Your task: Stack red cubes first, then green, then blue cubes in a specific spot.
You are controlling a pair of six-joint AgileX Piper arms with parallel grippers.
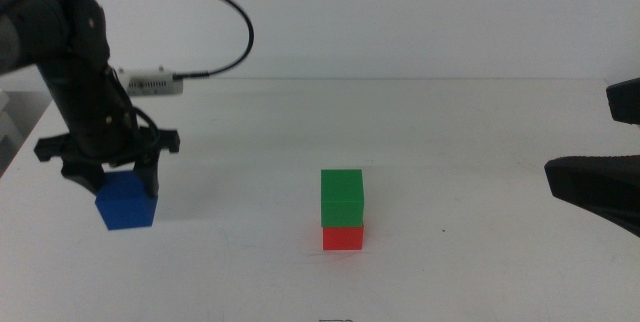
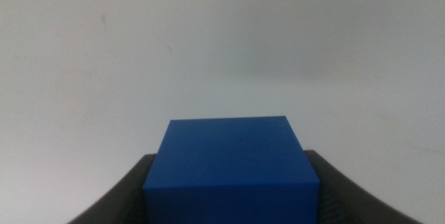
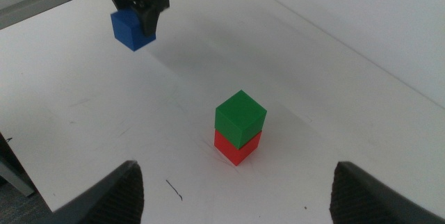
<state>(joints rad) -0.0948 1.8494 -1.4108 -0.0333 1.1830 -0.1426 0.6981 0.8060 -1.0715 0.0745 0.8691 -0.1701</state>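
Note:
The green cube (image 1: 342, 197) sits squarely on the red cube (image 1: 343, 237) near the table's middle; both also show in the right wrist view, green cube (image 3: 240, 117) over red cube (image 3: 236, 149). Far to the left, my left gripper (image 1: 112, 182) points down and is shut on the blue cube (image 1: 126, 202), held well above the tabletop. In the left wrist view the blue cube (image 2: 229, 172) fills the space between the two jaws of the left gripper (image 2: 229, 189). My right gripper (image 1: 600, 187) waits at the right edge, open and empty, its jaws wide apart in the right wrist view (image 3: 240, 193).
A black cable (image 1: 235, 22) arcs from the left arm to a small white box (image 1: 150, 83) mounted on that same arm. The table's left edge (image 1: 30, 127) runs close behind the left arm. White tabletop (image 1: 240, 222) lies between the blue cube and the stack.

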